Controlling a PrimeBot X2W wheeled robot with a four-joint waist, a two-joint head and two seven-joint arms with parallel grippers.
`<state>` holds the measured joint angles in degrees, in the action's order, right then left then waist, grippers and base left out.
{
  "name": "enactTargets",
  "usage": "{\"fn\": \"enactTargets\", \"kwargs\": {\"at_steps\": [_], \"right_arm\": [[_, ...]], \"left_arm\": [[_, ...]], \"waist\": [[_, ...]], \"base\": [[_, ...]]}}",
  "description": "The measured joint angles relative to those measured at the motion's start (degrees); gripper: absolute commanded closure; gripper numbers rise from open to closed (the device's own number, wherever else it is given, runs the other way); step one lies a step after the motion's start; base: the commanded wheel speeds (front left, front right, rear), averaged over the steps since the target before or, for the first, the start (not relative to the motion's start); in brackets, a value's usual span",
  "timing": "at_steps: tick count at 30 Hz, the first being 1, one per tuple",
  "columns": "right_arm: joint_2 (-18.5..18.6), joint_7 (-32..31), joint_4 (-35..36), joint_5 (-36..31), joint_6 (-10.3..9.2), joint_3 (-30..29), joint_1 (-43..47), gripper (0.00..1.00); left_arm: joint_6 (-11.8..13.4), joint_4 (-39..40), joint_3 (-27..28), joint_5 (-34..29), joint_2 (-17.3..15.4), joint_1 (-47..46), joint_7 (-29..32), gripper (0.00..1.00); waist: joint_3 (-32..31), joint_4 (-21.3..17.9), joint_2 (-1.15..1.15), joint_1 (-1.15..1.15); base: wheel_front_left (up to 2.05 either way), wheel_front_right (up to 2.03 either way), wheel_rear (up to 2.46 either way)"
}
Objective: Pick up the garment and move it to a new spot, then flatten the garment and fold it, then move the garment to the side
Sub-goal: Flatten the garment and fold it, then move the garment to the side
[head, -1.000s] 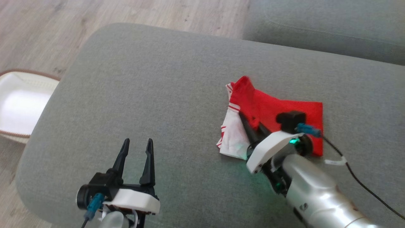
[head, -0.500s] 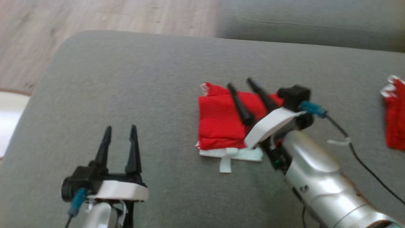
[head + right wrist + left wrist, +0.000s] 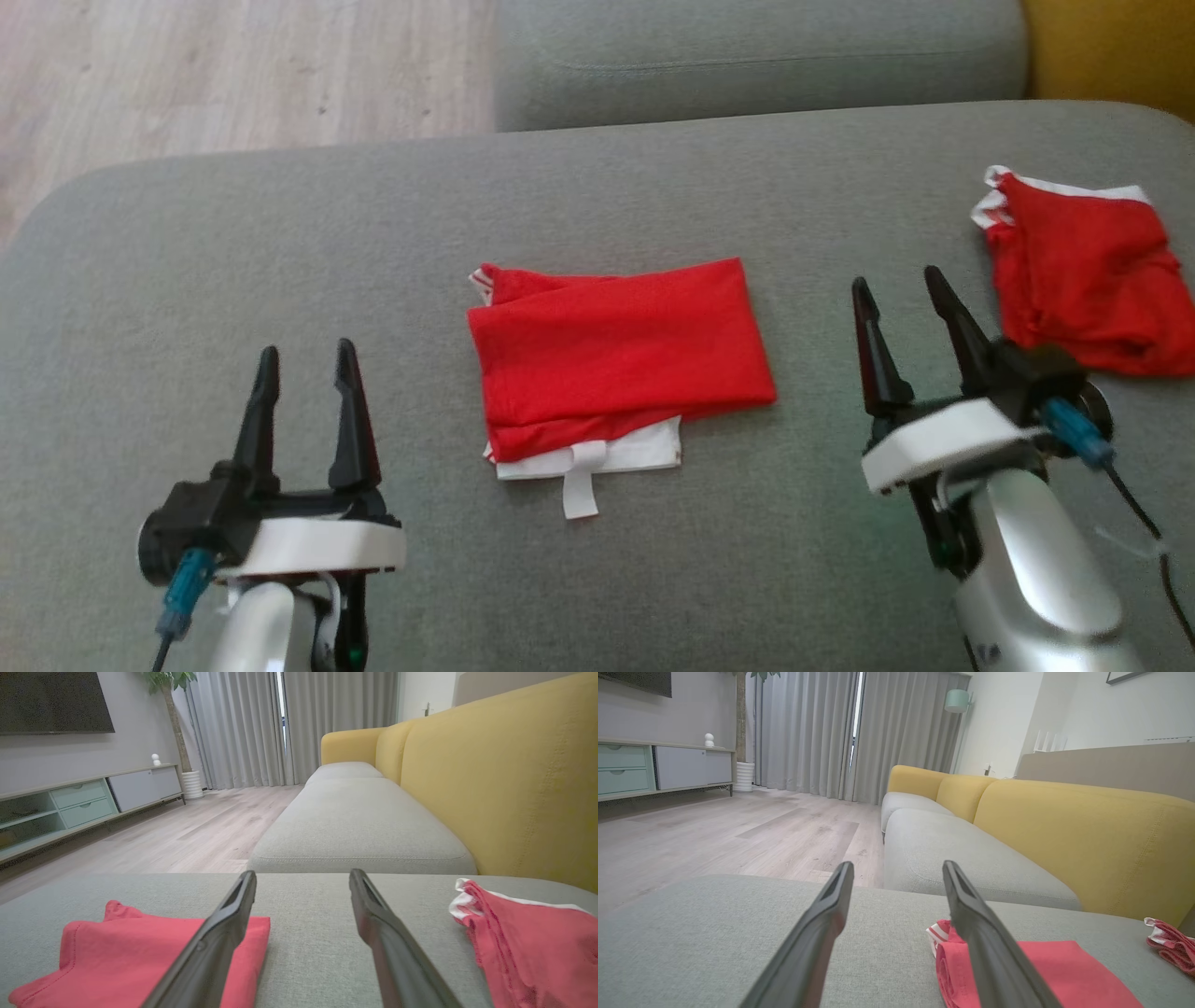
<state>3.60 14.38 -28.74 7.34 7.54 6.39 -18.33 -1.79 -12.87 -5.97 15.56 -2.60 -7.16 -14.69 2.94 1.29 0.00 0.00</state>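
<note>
The folded red cloth garment with white edges (image 3: 616, 359) lay flat in the middle of the grey fabric sofa seat (image 3: 280, 243), between the two grippers. The left gripper (image 3: 307, 348) had its fingers wide apart and held nothing. The right gripper (image 3: 895, 278) was the same, near the garment.

The fold looked done, so moving it aside seemed next. To do that well, a gripper should pinch all the layers at one edge and slide gently, so the fold keeps neat.

A small white strip (image 3: 579, 487) stuck out underneath; it might be a label. Another crumpled red cloth (image 3: 1083, 271) was cut off by the picture's edge.
</note>
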Motion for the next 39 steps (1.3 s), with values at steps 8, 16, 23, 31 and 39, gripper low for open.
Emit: {"fn": "enactTargets", "kwargs": {"at_steps": [8, 16, 23, 31, 39], "right_arm": [[-0.26, 0.0, 7.06, -0.41, 0.0, -3.18, 6.77, 0.0], [-0.64, 0.0, 7.9, -0.29, 0.0, -3.03, 9.51, 0.0], [-0.67, -0.01, 4.81, 1.76, 0.0, -3.13, 8.86, 0.0], [-0.65, -3.33, -4.35, 4.9, 0.0, -0.6, -1.87, 0.0], [-0.62, -6.57, -17.46, 6.71, -0.01, 1.02, -7.49, 0.0]], "left_arm": [[-0.81, 0.0, 0.45, -0.85, -0.01, 1.46, 0.0, 0.0], [-0.71, -0.01, 0.31, -0.75, -0.03, 4.21, 0.0, 0.0], [-0.75, -0.03, -1.42, -0.31, -0.03, 3.1, 0.0, 0.0], [-0.97, -0.43, -4.92, 1.25, -0.02, -0.27, 0.0, 0.0], [-0.7, -1.72, -7.27, 2.13, -0.01, -1.57, 0.0, 0.0]], "waist": [[-1.01, -1.66, 0.0, 0.0], [-0.97, -1.86, 0.0, 0.0], [0.81, -0.21, 0.0, -0.01], [4.36, 3.75, 0.0, 0.01], [7.09, 8.08, 0.0, 0.01]], "base": [[0.0, 0.0, 0.0], [0.0, 0.0, 0.0], [0.0, 0.0, 0.0], [0.0, 0.0, 0.0], [0.0, 0.0, 0.0]]}}
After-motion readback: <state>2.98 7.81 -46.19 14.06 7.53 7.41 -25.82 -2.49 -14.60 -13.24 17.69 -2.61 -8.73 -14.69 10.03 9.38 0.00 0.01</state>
